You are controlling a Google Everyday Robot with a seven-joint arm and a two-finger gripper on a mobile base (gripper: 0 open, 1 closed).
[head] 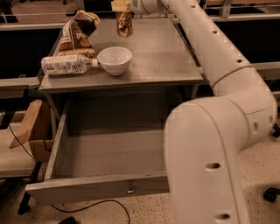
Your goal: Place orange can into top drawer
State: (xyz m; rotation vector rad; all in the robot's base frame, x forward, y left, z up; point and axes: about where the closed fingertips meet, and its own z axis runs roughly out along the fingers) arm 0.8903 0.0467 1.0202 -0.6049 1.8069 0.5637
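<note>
Speckled floor showed at 6 o'clock, beneath the drawer (98,187), which stood pulled open with no can in it yet. Beyond it, on the table (166,57), sat a bowl (114,60), with a bottle (64,64) lying just beside it at 9 o'clock and a bag (78,33) behind that. Farthest, at 12 o'clock, the gripper (123,9) hung over the table's back, jaws clamped on the can (124,25), which seemed lifted clear. By this, the pick looked done; the carry to the drawer and the release were left.
</note>
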